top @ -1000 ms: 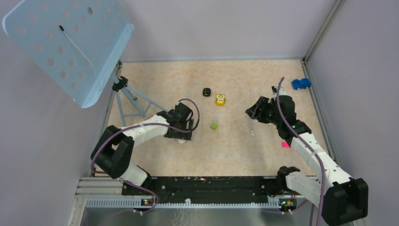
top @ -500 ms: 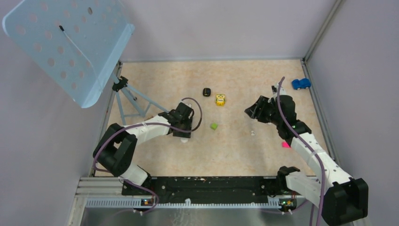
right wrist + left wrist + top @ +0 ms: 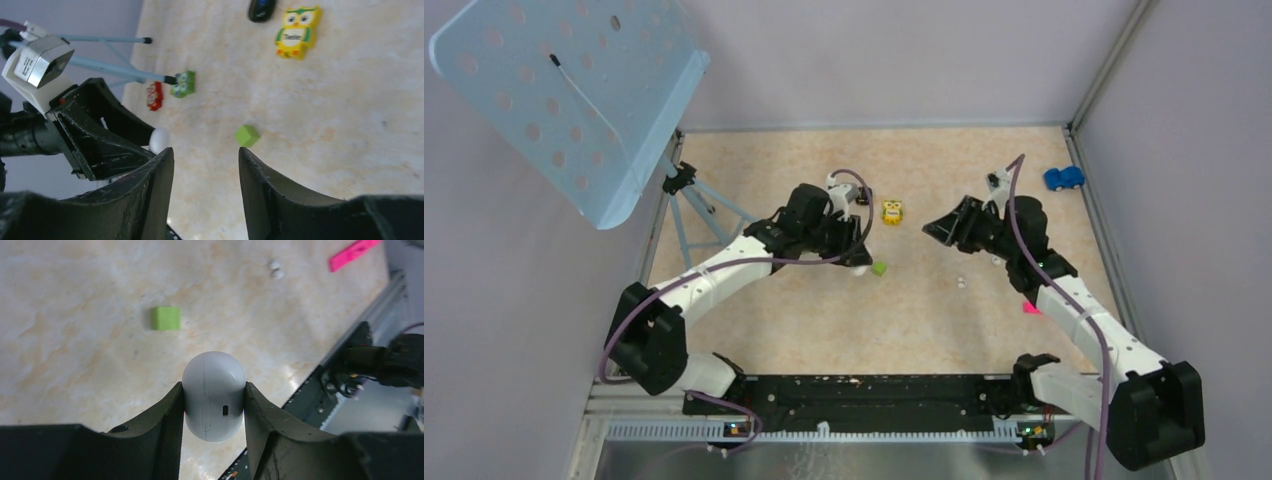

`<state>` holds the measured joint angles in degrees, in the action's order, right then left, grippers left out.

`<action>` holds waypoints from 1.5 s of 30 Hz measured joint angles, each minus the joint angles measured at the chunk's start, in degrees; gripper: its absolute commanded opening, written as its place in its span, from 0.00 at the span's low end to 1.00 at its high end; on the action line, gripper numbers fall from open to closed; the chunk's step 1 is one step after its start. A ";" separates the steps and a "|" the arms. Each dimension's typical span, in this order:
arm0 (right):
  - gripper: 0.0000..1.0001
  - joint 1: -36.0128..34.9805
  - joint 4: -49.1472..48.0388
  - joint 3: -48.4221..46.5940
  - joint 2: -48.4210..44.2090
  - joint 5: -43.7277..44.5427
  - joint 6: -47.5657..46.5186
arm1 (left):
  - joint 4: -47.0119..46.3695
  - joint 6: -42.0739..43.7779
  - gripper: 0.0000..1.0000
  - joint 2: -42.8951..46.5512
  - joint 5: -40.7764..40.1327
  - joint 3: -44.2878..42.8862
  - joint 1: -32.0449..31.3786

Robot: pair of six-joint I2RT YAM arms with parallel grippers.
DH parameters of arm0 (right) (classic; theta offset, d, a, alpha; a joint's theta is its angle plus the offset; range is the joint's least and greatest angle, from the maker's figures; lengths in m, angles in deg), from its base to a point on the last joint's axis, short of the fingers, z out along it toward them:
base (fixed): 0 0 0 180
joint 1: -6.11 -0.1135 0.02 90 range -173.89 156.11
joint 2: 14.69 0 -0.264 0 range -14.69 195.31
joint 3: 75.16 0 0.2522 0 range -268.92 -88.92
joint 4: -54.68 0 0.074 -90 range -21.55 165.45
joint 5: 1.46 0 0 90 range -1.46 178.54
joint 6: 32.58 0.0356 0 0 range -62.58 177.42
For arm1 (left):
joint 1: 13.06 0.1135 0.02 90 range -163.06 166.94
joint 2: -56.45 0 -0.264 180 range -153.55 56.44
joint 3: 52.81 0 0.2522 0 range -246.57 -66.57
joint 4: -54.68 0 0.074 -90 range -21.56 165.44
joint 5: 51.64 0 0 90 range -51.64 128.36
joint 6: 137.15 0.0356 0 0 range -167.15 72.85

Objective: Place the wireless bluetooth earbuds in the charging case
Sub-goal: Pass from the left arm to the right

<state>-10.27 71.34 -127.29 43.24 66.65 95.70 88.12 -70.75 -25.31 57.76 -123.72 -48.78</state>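
My left gripper (image 3: pixel 214 390) is shut on the white egg-shaped charging case (image 3: pixel 214 396), closed lid, its port facing the camera, held above the table. In the top view the left gripper (image 3: pixel 857 264) hangs just left of the green cube (image 3: pixel 879 268). The case also shows in the right wrist view (image 3: pixel 160 140). No black earbuds show in any view. A tiny white lumpy piece (image 3: pixel 961 283) lies on the table, also in the left wrist view (image 3: pixel 274 270). My right gripper (image 3: pixel 205 155) is open and empty, raised at the centre right (image 3: pixel 930 228), pointing toward the left gripper.
A yellow owl toy (image 3: pixel 892 212) and a black oval object (image 3: pixel 261 7) lie at the back centre. A blue toy car (image 3: pixel 1063 178) is far right, a pink piece (image 3: pixel 1031 307) near the right arm. A tripod (image 3: pixel 709 210) stands left, with green (image 3: pixel 184 83) and red (image 3: pixel 155 96) toys.
My left arm has lifted the case and carried it right and farther back, to beside the green cube. My right gripper has shifted a little left.
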 measured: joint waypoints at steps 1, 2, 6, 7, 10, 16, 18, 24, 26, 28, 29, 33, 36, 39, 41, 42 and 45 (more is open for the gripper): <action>0.52 -0.76 -1.97 0.00 0.44 -1.05 1.20 | -1.11 -0.04 0.29 0.55 2.27 -0.66 0.00; 0.52 -1.77 -3.96 0.00 0.92 -1.97 2.40 | -2.21 -0.07 0.29 1.05 4.39 -1.11 0.00; 0.52 -6.54 -8.44 -1.11 4.33 -3.37 6.03 | -4.98 -0.28 0.30 1.77 10.47 -2.36 0.00; 0.52 -7.52 -9.11 -1.38 5.31 -3.28 6.80 | -5.33 -0.28 0.30 1.77 11.56 -2.58 -0.02; 0.52 -9.46 -10.16 -2.25 8.22 -3.26 9.64 | -6.21 -0.22 0.31 1.77 14.03 -2.78 -0.17; 0.52 -10.14 -11.04 -2.82 12.09 -3.93 14.80 | -4.96 1.73 0.31 1.77 14.47 -3.67 -0.28; 0.52 -10.14 -11.13 -2.82 12.17 -4.72 15.96 | -4.57 2.80 0.31 1.77 14.38 -4.28 -0.28; 0.52 -10.34 -13.66 -3.10 13.27 -9.01 18.60 | -1.97 5.95 0.31 1.77 14.10 -6.91 -0.35; 0.52 -10.49 -14.29 -3.52 13.97 -10.05 19.34 | -1.05 7.13 0.31 1.77 13.99 -7.54 -0.35; 0.52 -10.67 -14.51 -4.20 14.58 -11.19 19.52 | -0.55 7.91 0.31 1.77 13.94 -7.72 -0.37; 0.52 -10.86 -14.67 -4.44 14.84 -11.50 19.61 | -0.15 8.44 0.31 1.77 13.97 -7.78 -0.37; 0.51 -11.98 -15.69 -4.87 15.98 -13.20 20.11 | 1.03 9.64 0.31 1.75 13.92 -7.89 -0.39; 0.49 -12.61 -15.72 -4.94 16.44 -14.45 20.35 | 1.84 10.32 0.31 1.73 13.70 -8.11 -0.42; 0.46 -13.16 -15.56 -5.70 17.44 -15.80 20.31 | 1.97 10.78 0.31 1.73 13.68 -8.57 -0.46; 0.40 -13.40 -16.26 -6.05 18.16 -16.70 20.50 | 2.43 11.41 0.31 1.66 13.60 -8.98 -0.44; 0.37 -13.40 -16.74 -6.05 18.47 -17.16 20.65 | 2.89 11.72 0.31 1.60 13.49 -9.20 -0.44; 0.23 -13.42 -19.02 -6.01 19.98 -18.80 22.34 | 4.24 12.72 0.31 1.46 12.61 -9.70 -0.48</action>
<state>-23.69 52.33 -133.30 63.22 47.86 118.04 92.36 -58.03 -23.85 70.37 -133.42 -49.26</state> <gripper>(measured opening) 0.352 0.477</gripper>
